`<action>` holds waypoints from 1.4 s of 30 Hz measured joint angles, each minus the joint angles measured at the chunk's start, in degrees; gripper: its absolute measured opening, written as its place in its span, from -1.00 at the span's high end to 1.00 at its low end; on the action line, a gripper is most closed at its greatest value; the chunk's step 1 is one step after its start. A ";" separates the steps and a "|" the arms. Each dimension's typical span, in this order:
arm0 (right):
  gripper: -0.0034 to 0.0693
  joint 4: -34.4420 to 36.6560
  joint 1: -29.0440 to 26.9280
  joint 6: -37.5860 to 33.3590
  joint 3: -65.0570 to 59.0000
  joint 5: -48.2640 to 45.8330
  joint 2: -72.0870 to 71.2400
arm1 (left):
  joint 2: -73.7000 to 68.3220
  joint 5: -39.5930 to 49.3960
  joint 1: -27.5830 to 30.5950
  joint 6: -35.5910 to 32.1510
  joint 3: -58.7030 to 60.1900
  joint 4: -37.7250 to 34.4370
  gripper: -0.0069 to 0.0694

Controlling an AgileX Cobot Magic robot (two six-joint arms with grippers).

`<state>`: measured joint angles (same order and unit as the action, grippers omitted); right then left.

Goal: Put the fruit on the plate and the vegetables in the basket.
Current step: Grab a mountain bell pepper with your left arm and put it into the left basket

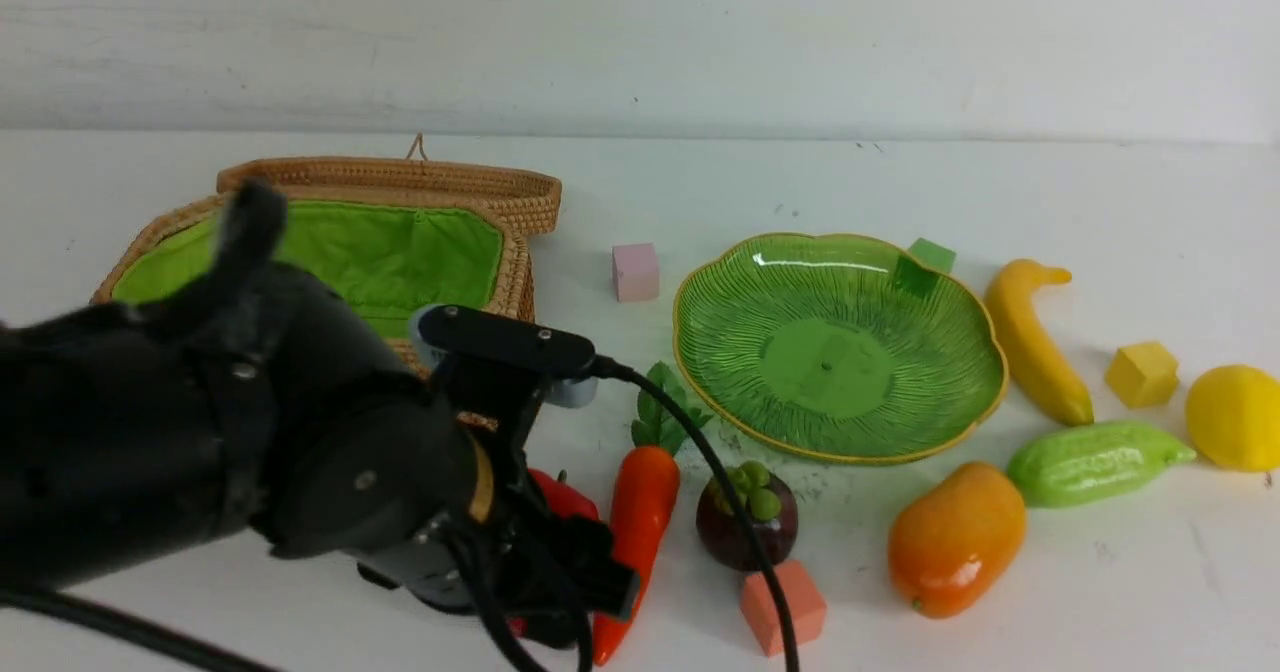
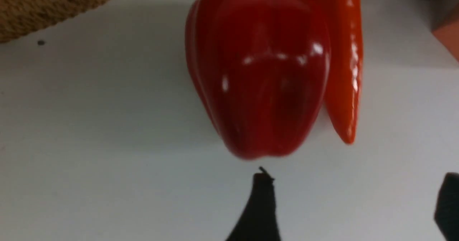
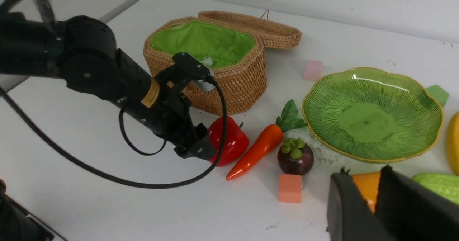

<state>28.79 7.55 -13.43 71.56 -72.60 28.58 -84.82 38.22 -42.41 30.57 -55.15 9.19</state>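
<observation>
Left hand [image 2: 355, 201]: fingers spread wide, nothing between them; positioned near red bell pepper [image 2: 258, 72]. Right hand [image 3: 362, 198]: fingertips slightly apart, no object visibly held. Bell pepper on bench [image 1: 1100, 602], just beside carrot [image 1: 640, 512]. Mangosteen [image 1: 747, 522], mango [image 1: 957, 539], banana [image 1: 1035, 342], lemon [image 1: 1235, 418], gourd [image 1: 1095, 463]: on bench, outside green dish [image 1: 830, 362]. Wicker basket [image 3: 236, 86]: lid [image 3: 251, 26] open, beyond bell pepper.

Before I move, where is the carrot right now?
In the front view, the orange carrot lies left of centre, between the red pepper and the mangosteen, its leaves toward the plate.
</observation>
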 joint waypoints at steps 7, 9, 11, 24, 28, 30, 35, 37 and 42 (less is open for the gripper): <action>0.50 -0.18 0.00 -0.16 -0.85 0.00 0.05 | -5.33 -4.81 -0.10 11.38 -0.06 11.00 -0.91; 0.50 -0.18 0.00 -0.16 -0.92 0.00 0.05 | -6.13 -5.43 -0.10 12.56 -0.06 12.80 -0.90; 0.49 -0.18 0.00 -0.16 -0.98 0.00 0.05 | -6.79 -6.07 -0.10 13.11 -0.06 13.77 -0.90; 0.47 -0.18 0.00 -0.16 -0.98 0.00 0.05 | -11.08 -8.10 -0.10 15.53 -0.29 16.73 -0.86; 0.47 -0.18 0.00 -0.16 -0.98 0.00 0.05 | -11.74 -8.36 -0.10 15.74 -0.29 17.19 -0.85; 0.47 -0.18 0.00 -0.16 -0.98 0.00 0.05 | -12.41 -8.56 -0.10 15.79 -0.29 17.54 -0.85; 0.47 -0.18 0.00 -0.16 -0.98 0.00 0.05 | -14.02 -9.07 -0.10 15.79 -0.29 18.65 -0.82; 0.47 -0.18 0.00 -0.16 -0.98 0.00 0.05 | -14.60 -9.46 -0.10 15.79 -0.29 19.07 -0.78; 0.46 -0.13 0.00 -0.16 -0.98 0.00 0.05 | -15.76 -9.96 -0.10 15.90 -0.35 19.76 -0.63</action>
<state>28.66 7.55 -13.59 70.57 -72.60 28.64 -100.58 28.26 -42.52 46.47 -55.50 28.95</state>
